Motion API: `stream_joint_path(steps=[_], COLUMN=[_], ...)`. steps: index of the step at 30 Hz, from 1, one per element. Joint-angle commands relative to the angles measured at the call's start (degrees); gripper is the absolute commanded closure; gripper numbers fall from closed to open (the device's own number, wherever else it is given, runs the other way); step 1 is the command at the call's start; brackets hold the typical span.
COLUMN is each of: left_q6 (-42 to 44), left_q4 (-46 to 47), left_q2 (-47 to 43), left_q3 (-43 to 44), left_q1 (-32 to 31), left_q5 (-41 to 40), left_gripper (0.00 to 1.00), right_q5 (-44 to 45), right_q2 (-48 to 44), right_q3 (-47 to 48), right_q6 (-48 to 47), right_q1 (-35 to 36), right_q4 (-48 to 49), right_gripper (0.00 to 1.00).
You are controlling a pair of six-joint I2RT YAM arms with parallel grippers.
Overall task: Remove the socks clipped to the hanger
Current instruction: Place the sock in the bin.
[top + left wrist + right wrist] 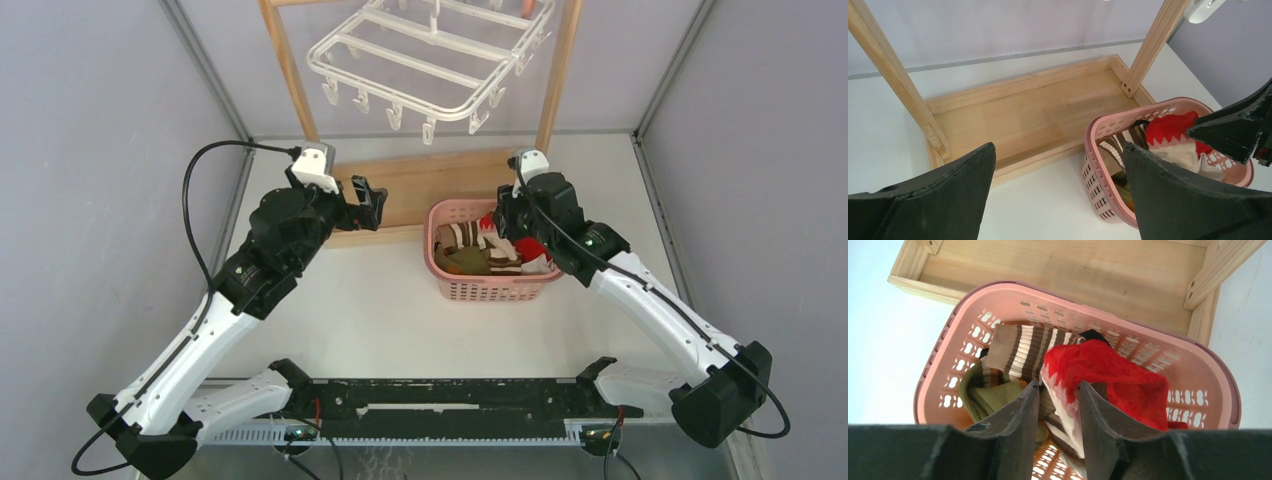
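Overhead, the hanger (395,100) hangs from the wooden stand (430,185) at the table's (380,320) far edge, its back half cut off by the frame. The socks (1023,347) lie heaped in the pink basket (1013,290), just in front of the stand's tray, with open table to its left and front. The left claw (1058,150) is spread wide, holding nothing, near the tray. The right claw (1059,386) hangs over the basket, partly parted, with a red-and-white sock (1108,370) below it. From above, that arm hides the basket's right rim.
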Motion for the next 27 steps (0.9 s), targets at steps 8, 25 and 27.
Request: stream_joint_path(steps=[8, 25, 27], left_q6=[-0.3, -1.2, -1.4], left_q4=[0.6, 0.7, 0.8], left_q2=[-0.4, -0.6, -0.5], left_q3=[0.8, -0.9, -1.1], left_q1=[-0.3, -0.3, -0.3], left_q5=[-0.5, -1.2, -1.2], left_gripper=[0.0, 0.0, 0.0], right_q5=[0.3, -2.9, -3.3], right_q2=[4.4, 14.1, 15.1], right_q3=[-1.4, -4.5, -4.8], right_q6=[0.8, 3.8, 4.0], right_q1=[0.5, 0.4, 0.4], right_q4=[4.4, 4.5, 5.0], right_gripper=[0.5, 0.59, 0.59])
